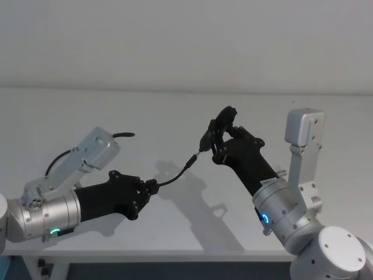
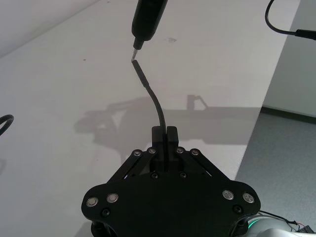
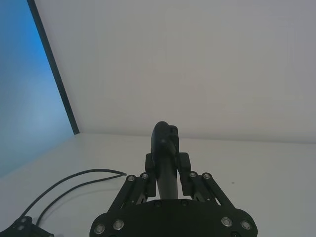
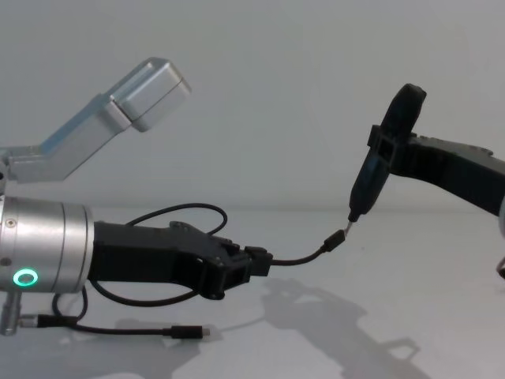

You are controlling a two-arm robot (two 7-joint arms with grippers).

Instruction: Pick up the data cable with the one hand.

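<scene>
Above the middle of the white table (image 1: 175,116), the left gripper (image 4: 251,272) pinches the data cable (image 4: 304,258) near one plug, held in the air. The right gripper (image 1: 217,137) clamps a black pen-like tool (image 4: 371,178), tip just beside that plug.

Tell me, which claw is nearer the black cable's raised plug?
Left. The left claw is shut on the cable some way behind its plug. The right claw grips a dark pen-like tool above it.

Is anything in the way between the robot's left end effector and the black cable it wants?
No. The left end effector is shut on the data cable, lifted off the table. Nothing stands between them.
</scene>
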